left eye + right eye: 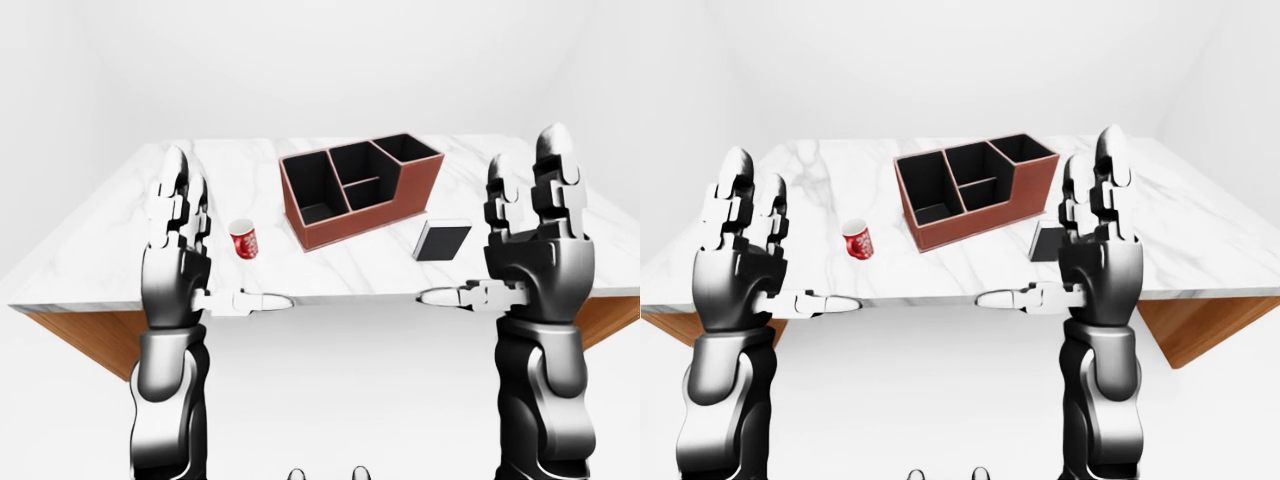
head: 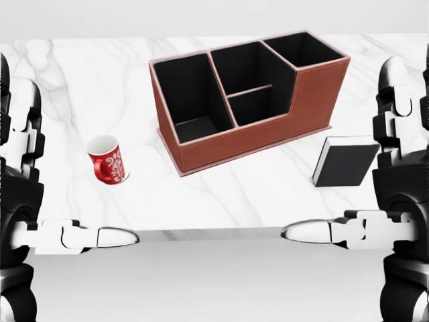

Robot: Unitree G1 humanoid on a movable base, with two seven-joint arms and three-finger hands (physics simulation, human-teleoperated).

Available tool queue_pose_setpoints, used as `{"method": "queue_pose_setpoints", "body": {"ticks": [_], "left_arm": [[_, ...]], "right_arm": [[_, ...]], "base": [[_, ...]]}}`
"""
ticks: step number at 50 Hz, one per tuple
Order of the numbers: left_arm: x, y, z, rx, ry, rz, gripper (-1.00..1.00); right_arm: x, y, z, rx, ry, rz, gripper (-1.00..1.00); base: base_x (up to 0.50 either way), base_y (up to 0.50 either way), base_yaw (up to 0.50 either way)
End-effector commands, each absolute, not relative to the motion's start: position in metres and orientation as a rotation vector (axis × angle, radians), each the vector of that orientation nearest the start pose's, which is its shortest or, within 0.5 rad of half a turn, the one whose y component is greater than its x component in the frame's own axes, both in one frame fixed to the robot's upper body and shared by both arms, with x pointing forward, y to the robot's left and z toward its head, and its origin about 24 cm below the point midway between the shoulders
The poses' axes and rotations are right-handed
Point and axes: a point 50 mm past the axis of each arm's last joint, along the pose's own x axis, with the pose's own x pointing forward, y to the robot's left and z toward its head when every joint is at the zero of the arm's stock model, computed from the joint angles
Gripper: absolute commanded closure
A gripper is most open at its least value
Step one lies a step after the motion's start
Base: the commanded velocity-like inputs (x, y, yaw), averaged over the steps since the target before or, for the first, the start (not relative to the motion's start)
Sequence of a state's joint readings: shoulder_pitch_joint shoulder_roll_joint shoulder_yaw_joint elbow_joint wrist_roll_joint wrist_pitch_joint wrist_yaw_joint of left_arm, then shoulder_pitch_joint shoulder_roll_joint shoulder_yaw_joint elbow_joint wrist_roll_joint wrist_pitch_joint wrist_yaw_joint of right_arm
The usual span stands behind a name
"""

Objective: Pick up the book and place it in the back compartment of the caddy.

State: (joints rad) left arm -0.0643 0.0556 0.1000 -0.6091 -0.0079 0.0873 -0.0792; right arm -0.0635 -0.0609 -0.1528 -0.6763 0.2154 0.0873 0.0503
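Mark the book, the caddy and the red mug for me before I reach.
book [image 2: 347, 162], head view, on the middle of its dark cover.
caddy [image 2: 265, 134], head view, on its brown outer side wall.
red mug [image 2: 107, 163], head view, on its patterned red side.
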Motion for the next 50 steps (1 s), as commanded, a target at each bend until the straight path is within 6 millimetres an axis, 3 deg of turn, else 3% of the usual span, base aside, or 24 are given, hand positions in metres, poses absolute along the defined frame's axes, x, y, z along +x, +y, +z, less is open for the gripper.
{"method": "queue_pose_setpoints", "body": {"ticks": [1, 40, 50], "left_arm": [[0.2203, 0.1665, 0.1960, 0.102, -0.639, -0.013, -1.00], [0.2197, 0.1642, 0.1928, 0.108, -0.624, -0.020, -1.00], [0.2192, 0.1637, 0.1931, 0.108, -0.626, -0.021, -1.00]], "right_arm": [[0.2024, -0.1788, 0.2187, 0.100, -0.772, 0.036, -1.00], [0.2025, -0.1758, 0.2191, 0.031, -0.771, 0.036, -1.00], [0.2050, -0.1753, 0.2205, -0.005, -0.774, 0.004, -1.00]], "base": [[0.50, 0.00, 0.00], [0.50, 0.00, 0.00], [0.10, 0.00, 0.00]]}}
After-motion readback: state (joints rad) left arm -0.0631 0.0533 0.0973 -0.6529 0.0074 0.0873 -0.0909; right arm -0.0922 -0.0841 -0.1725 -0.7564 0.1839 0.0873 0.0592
